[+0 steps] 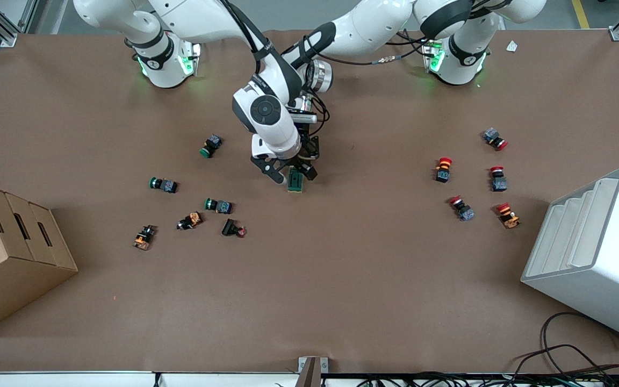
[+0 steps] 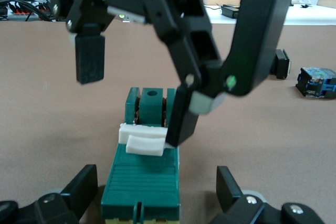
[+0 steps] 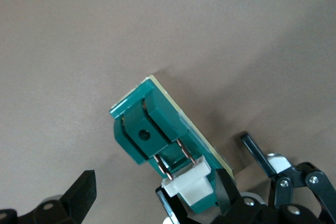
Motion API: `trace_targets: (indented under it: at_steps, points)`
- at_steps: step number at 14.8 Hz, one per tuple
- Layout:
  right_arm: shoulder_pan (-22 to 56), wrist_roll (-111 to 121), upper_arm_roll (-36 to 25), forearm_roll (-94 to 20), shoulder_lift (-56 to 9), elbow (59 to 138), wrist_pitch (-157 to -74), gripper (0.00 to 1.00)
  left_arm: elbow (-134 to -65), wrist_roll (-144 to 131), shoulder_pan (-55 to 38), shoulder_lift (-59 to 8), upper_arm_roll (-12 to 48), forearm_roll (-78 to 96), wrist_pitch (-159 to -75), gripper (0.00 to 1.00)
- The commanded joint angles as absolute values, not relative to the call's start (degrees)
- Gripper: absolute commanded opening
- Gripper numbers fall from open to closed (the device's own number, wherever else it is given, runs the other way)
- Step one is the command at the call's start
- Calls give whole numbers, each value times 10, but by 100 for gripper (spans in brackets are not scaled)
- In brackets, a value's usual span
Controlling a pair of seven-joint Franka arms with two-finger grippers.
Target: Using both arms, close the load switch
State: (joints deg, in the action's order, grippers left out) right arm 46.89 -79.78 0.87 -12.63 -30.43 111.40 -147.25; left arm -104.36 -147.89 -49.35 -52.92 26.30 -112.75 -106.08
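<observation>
The dark green load switch [image 1: 295, 183] lies on the brown table near the middle, its white toggle [image 2: 142, 140] raised at one end. My left gripper [image 1: 301, 161] is open, and in its wrist view [image 2: 156, 195] the fingers stand on either side of the switch body [image 2: 144, 171] with gaps showing. My right gripper [image 1: 299, 176] is open over the switch. One of its fingers [image 2: 178, 124] touches the white toggle, while the other [image 2: 89, 61] hangs apart. The right wrist view shows the switch [image 3: 157, 124], the toggle [image 3: 189, 184] and my right gripper [image 3: 130, 200].
Green, orange and black pushbuttons [image 1: 218, 205] lie toward the right arm's end, nearer the front camera than the switch. Red pushbuttons [image 1: 443, 169] lie toward the left arm's end. A cardboard box [image 1: 14, 242] and a white bin [image 1: 594, 247] stand at the table's ends.
</observation>
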Motion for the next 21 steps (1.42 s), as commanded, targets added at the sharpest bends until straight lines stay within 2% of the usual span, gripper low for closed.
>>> trace_targets:
  at_steps: [1, 10, 16, 21]
  points:
    - [480, -803, 4, -139, -308, 1114, -1478, 100, -1037, -1463, -495, -540, 259, -1140, -1064, 100]
    - [488, -815, 3, -139, -329, 1112, -1517, 100, -1041, -1455, -497, -542, 255, -1139, -1064, 100]
    - [467, -808, 3, -139, -318, 1099, -1506, 100, -1041, -1458, -504, -548, 254, -1140, -1064, 100]
    - [451, -808, 2, -139, -317, 1064, -1462, 100, -1041, -1459, -504, -552, 254, -1140, -1064, 100]
